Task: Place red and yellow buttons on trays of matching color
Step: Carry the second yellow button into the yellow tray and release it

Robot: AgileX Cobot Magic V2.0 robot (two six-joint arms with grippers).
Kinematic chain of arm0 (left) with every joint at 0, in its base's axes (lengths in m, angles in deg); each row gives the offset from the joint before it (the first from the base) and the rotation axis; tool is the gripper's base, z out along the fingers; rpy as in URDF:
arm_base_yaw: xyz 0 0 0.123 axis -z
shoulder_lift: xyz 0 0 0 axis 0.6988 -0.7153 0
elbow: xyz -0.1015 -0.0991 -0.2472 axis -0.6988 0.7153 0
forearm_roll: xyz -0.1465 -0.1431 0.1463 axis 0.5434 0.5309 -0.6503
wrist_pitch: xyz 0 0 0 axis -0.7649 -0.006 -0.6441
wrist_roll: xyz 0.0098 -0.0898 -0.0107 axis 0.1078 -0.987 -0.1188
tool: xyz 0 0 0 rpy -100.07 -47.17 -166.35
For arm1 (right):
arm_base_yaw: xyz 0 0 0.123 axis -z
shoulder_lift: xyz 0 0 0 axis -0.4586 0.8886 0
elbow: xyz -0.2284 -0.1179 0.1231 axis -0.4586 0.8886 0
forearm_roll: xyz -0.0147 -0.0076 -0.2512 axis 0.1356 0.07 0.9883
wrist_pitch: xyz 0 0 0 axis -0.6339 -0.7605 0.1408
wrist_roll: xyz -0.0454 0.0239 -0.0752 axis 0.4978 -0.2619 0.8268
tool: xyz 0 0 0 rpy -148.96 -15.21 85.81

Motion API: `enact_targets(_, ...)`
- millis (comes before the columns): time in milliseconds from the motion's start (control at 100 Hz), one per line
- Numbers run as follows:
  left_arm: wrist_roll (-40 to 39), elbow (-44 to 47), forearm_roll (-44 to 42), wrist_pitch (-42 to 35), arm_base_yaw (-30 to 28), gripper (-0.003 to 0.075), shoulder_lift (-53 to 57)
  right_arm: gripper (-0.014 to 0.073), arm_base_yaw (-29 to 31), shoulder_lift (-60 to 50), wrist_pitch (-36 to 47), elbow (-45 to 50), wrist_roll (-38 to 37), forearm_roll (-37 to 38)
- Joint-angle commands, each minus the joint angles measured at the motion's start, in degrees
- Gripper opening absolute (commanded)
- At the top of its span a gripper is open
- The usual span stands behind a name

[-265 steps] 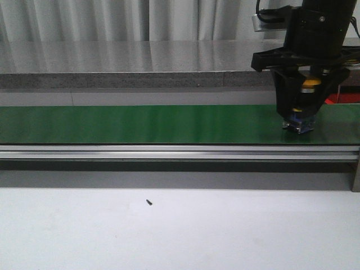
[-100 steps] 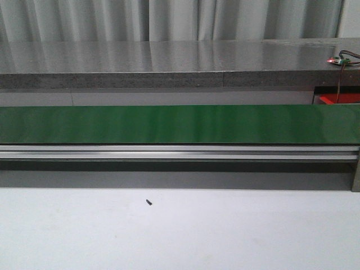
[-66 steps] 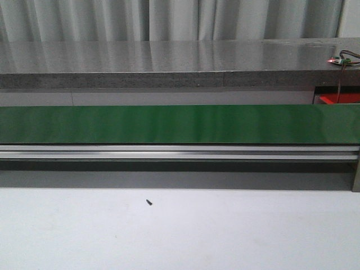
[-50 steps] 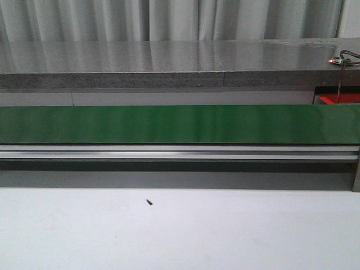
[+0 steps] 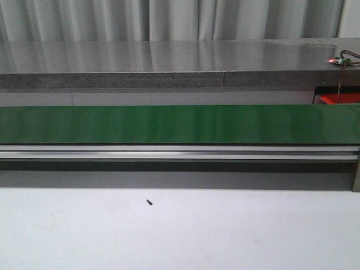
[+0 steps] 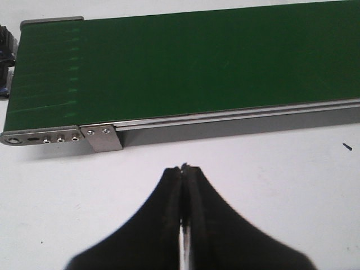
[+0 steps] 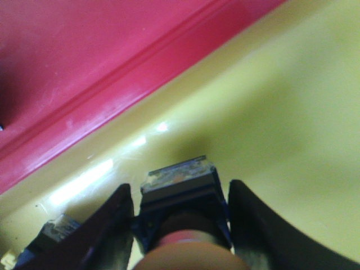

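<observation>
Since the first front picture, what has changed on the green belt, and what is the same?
The right arm and the yellow button it gripped at the right end of the green belt have left the front view. The right gripper now holds the button over the yellow tray. The belt, grey counter and small black speck are unchanged.

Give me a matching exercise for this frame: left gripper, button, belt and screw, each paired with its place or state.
Things:
1. left gripper
2. button
3. belt
4. screw

Places or states:
a. lying on the white table, nearer the robot than the belt
b. between the right gripper's fingers, over the yellow tray
c. green, spanning the front view
d. shut, over the table by the belt's end

Pairs: 1-d, 2-b, 3-c, 4-a
</observation>
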Motion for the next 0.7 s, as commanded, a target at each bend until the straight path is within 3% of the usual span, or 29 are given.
enact_targets(0, -0.18, -1.57, 1.08, -3.38, 0.43, -0.002, 0.43, 0.0308, 0.35, -1.26, -1.73, -3.26, 0.27, 0.01)
enact_targets(150, -0.18, -1.57, 1.08, -3.38, 0.43, -0.002, 0.43, 0.0558, 0.35, -0.88, -1.3, -3.83, 0.27, 0.01)
enact_targets(220, -0.18, -1.57, 1.08, -3.38, 0.43, -0.002, 0.43, 0.0626, 0.35, -0.88, -1.3, -3.83, 0.27, 0.01)
enact_targets(690, -0.18, -1.57, 1.08, -3.38, 0.43, -0.002, 0.43, 0.0634, 0.35, -6.32, -2.74, -3.83, -0.34, 0.71)
